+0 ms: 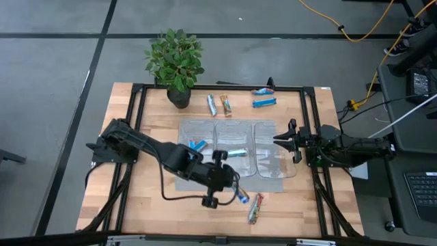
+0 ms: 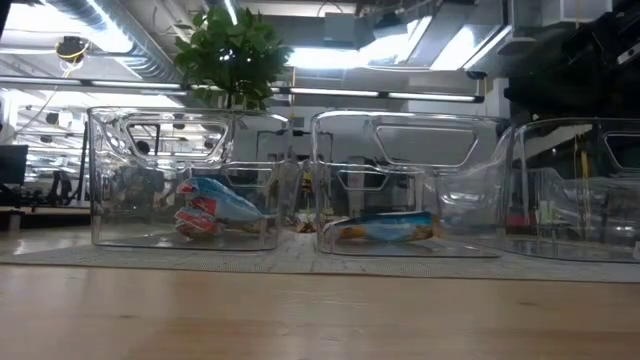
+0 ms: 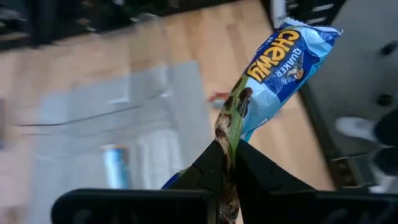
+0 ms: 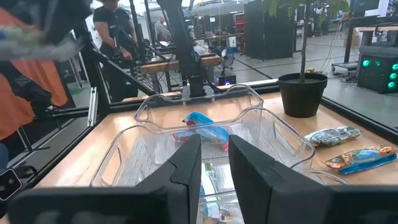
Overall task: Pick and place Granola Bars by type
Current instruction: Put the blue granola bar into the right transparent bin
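My left gripper point(image 1: 237, 193) is over the near edge of the grey mat, shut on a blue foil granola bar point(image 3: 283, 59). Three clear bins stand on the mat: the left bin point(image 1: 198, 145) holds blue bars point(image 2: 212, 205), and the middle bin point(image 1: 235, 153) holds one blue bar point(image 2: 385, 228). The right bin point(image 1: 274, 156) looks empty. Several bars lie flat on the table's far side point(image 1: 212, 104) point(image 1: 225, 104) point(image 1: 263, 91) point(image 1: 264, 102). A green and red bar point(image 1: 255, 208) lies near the near edge. My right gripper point(image 1: 285, 140) waits open at the right bin's right rim. My left gripper pinches the blue bar between its two fingers by one crimped end of the wrapper point(image 3: 229, 140). The rest of the bar sticks out beyond the fingertips, along them. It is lifted clear, with the table and mat showing well behind it.
A potted plant point(image 1: 176, 60) stands at the table's far left corner. A black frame runs around the table top point(image 1: 140, 89). Bare wood lies left of the mat and along the near edge. Cables and desks are off the table to the right.
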